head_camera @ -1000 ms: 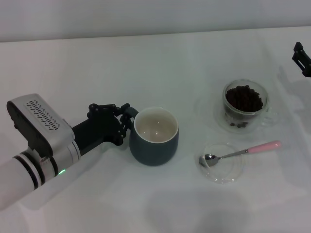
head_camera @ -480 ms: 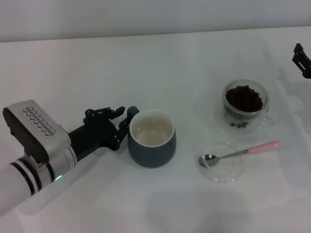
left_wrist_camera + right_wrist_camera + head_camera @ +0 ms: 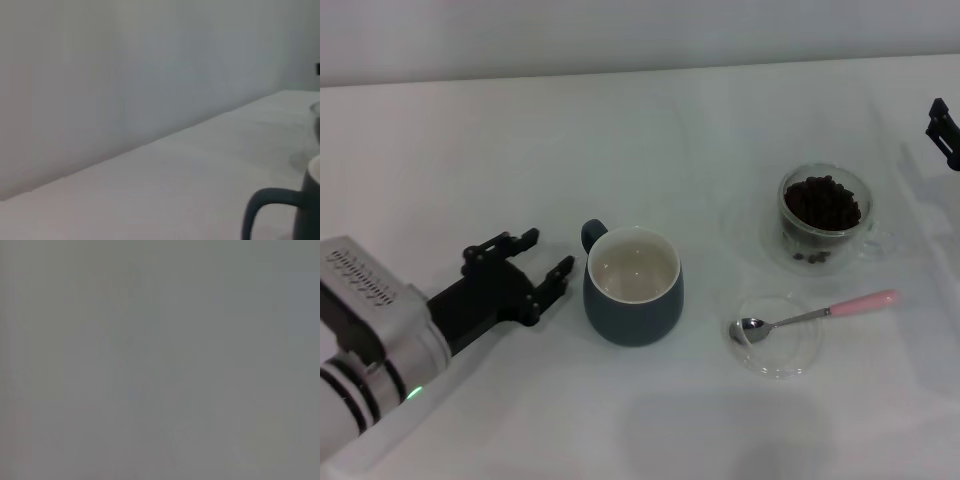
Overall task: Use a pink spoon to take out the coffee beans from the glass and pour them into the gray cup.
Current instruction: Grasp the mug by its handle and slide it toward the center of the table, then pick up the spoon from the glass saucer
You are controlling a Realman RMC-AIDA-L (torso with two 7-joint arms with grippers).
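Observation:
The gray cup (image 3: pixel 632 287) stands mid-table, cream inside, its handle (image 3: pixel 592 235) turned to the back left; the handle (image 3: pixel 265 210) also shows in the left wrist view. My left gripper (image 3: pixel 542 256) is open just left of the cup, apart from it. The glass (image 3: pixel 823 215) holds the coffee beans (image 3: pixel 822 201) at the right. The pink spoon (image 3: pixel 817 315) lies with its metal bowl in a shallow clear dish (image 3: pixel 778 336) in front of the glass. My right gripper (image 3: pixel 945 132) shows only at the right edge.
A white table (image 3: pixel 650 140) runs back to a pale wall. The right wrist view is a plain grey blur.
My left gripper let go of the cup's handle, opened, and drew back to the left. The cup shifted slightly and stays upright. The right arm barely moved.

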